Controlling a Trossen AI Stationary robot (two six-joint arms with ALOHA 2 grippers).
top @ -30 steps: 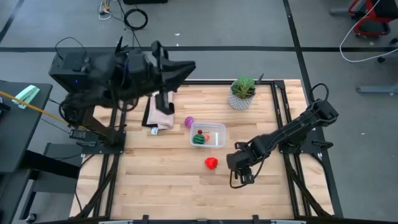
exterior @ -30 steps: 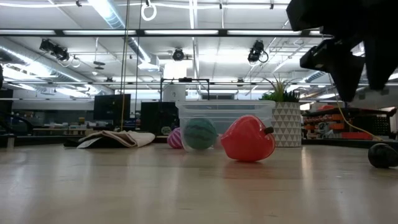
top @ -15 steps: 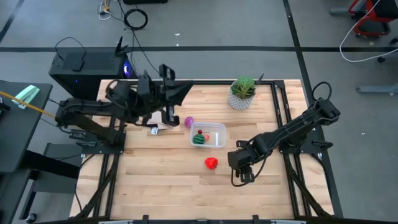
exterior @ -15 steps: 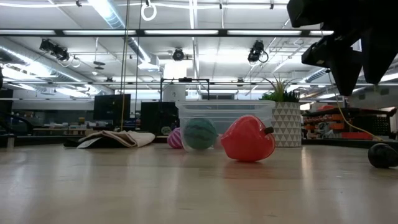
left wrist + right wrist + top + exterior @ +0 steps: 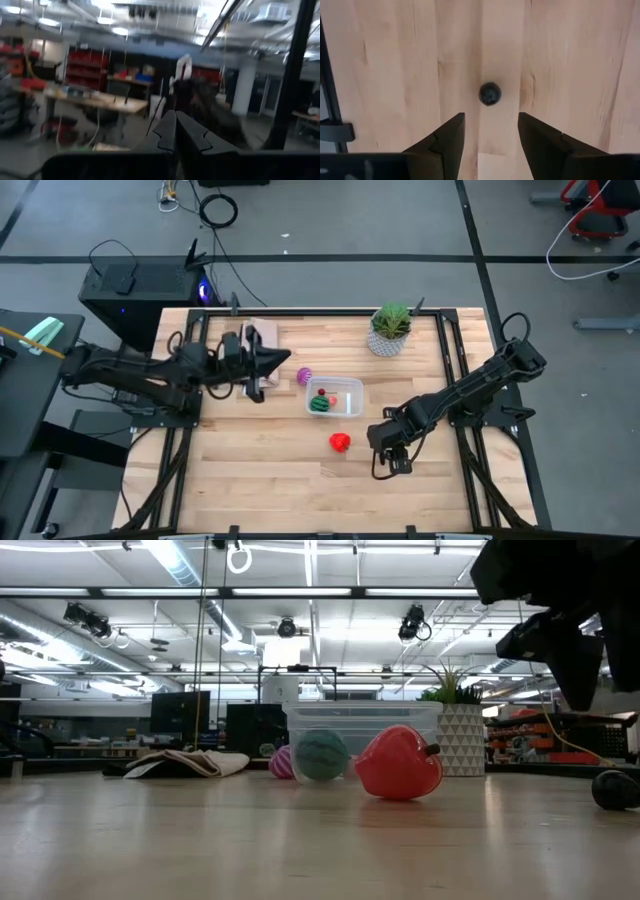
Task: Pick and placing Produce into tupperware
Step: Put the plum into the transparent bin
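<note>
The clear tupperware (image 5: 345, 395) sits mid-table and holds the green striped ball (image 5: 319, 406) and tiny red and pink bits. The purple-pink ball (image 5: 304, 376) rests on the wood by its far-left corner. The red lumpy piece (image 5: 340, 442) lies on the table nearer the front edge, also seen in the low view (image 5: 398, 764). My right gripper (image 5: 490, 131) is open, pointing down over a small dark ball (image 5: 490, 94) on the wood, with its fingers clear of it. My left gripper (image 5: 176, 131) is shut, level, left of the tub (image 5: 286, 358).
A folded tan cloth lies under my left arm, on the table's left side. A potted plant (image 5: 390, 328) stands at the far right. Bare wood stretches along the near edge. Black frame rails border the left and right edges.
My left arm has dropped from high over the table's far left and drawn back toward the left edge, and its gripper is now well above the table and level, pointing right. My right gripper has edged slightly toward the table's right. The produce and tub have stayed put.
</note>
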